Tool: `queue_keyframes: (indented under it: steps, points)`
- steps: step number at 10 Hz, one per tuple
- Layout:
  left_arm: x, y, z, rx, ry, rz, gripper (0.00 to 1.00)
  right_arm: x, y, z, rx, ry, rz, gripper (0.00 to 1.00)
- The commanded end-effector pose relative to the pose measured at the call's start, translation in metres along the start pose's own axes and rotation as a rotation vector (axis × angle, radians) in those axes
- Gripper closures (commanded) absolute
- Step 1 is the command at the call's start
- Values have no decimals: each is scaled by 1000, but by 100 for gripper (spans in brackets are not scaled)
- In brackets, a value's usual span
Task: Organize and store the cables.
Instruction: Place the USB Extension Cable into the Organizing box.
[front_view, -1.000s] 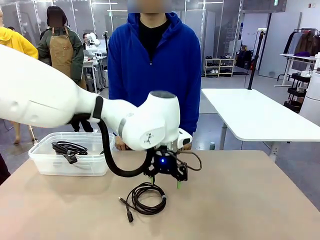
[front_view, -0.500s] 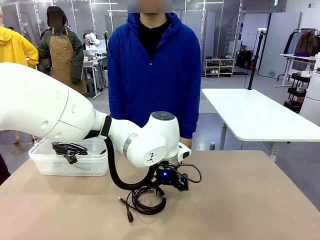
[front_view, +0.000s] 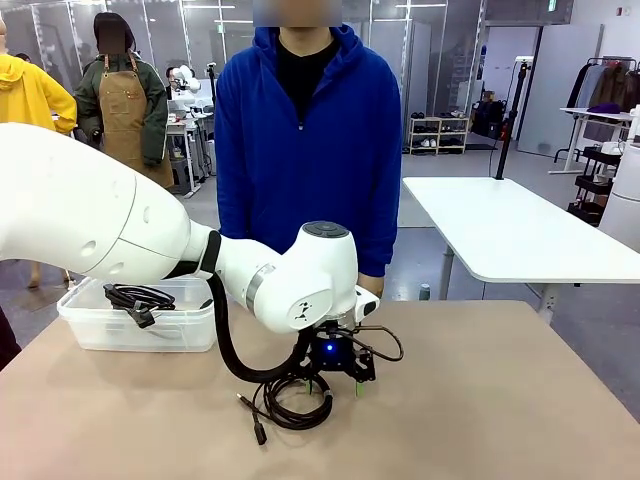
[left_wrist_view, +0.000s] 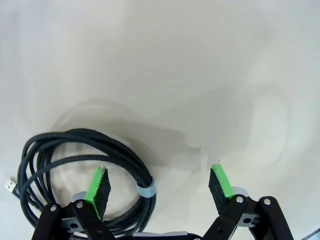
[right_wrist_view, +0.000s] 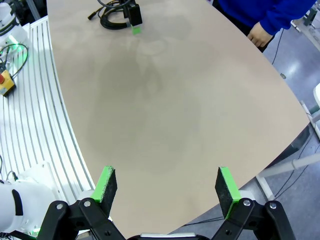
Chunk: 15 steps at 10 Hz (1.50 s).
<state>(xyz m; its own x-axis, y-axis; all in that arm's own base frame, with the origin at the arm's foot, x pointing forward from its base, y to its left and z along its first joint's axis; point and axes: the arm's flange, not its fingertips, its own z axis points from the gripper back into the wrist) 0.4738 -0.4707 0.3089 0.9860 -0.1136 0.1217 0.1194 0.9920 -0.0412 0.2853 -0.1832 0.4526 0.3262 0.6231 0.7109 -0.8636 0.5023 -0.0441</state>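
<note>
Coiled cable on counter (front_view: 292, 398): one black cord wound flat in a round loop, near the middle of the counter (front_view: 500, 400), a little left; two plug tips stick out toward the near left, one of them a small metal plug (left_wrist_view: 10, 185); a grey tie (left_wrist_view: 146, 189) wraps the loop.
Cable in bin (front_view: 137, 298): one more black coil, lying inside the clear plastic bin (front_view: 95, 330) at the far left of the counter.
Count: two cables, one bin.
Left pincer (front_view: 333, 385): down at the counter, fingers apart and astride the right side of the loop; one green pad (left_wrist_view: 98, 186) stands inside the ring, the other outside; not clenched on the cord.
Right pincer (right_wrist_view: 167, 187): fingers spread wide, grasping nothing, above bare counter.
Person (front_view: 305, 140): stands at the far side in a blue hoodie.
</note>
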Motion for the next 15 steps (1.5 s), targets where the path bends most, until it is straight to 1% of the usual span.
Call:
queue_keyframes:
  steps: [1,2,3,4,6,7,8,11,12,13,14,15]
  points:
    - [-13,-3,6,45,-38,62,39,2,-1,2,3,-9,0,0]
    - [-13,-4,8,49,-34,71,59,2,-1,2,3,-9,0,0]
    - [-13,-5,9,51,-24,78,98,2,-1,2,3,-9,0,0]
    - [-12,-5,9,65,-36,74,100,2,-1,2,3,-9,0,0]
    - [-11,-5,7,64,-39,72,100,2,-1,2,3,-9,0,0]
    - [-10,-3,6,63,-40,74,96,2,-1,2,3,-9,0,0]
    - [-10,-4,7,60,-42,72,100,2,-1,2,3,-9,0,0]
    - [-10,-3,9,50,-42,59,100,2,-1,2,3,-9,0,0]
    - [-10,-3,20,47,-47,63,100,2,-1,2,3,-9,0,0]
    - [-9,-7,55,95,-56,-25,100,2,-1,2,3,-9,0,0]
    - [-12,-7,113,65,-92,-107,100,2,-1,2,3,-9,0,0]
    - [-21,-6,176,81,-153,-154,100,2,-1,2,3,-9,0,0]
